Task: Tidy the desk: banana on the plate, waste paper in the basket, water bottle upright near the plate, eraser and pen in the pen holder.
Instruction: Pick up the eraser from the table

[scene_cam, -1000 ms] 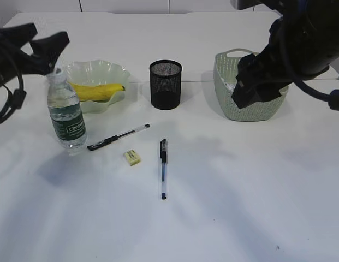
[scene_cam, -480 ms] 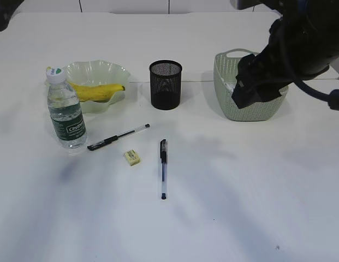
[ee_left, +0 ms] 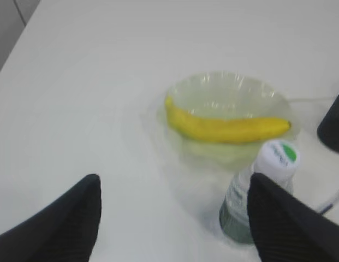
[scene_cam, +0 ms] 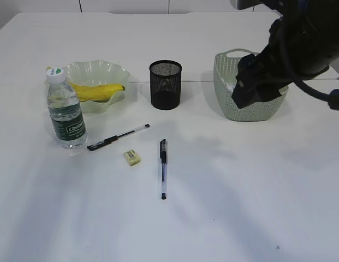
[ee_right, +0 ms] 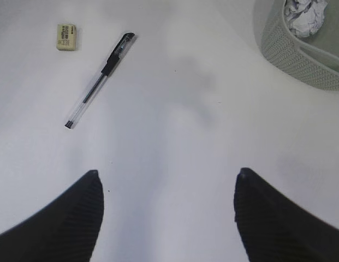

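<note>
Hovering with right jaws (ee_right: 166,210) spread wide and empty over bare tabletop (ee_right: 174,136), pen (ee_right: 100,79) lying ahead and to the left, long axis slanting cap-far to tip-near, eraser (ee_right: 66,37) just beyond; left jaws (ee_left: 174,218) equally open, empty, further off by the bottle (ee_left: 255,199).

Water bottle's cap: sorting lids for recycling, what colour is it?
White with a green patch on top, on the clear plastic water bottle's cap; clearest in the left wrist view.

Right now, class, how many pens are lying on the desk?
2. One pen lies slanted between the water bottle and the eraser; the other pen lies right of the eraser. The pen holder's inside is not visible.
</note>
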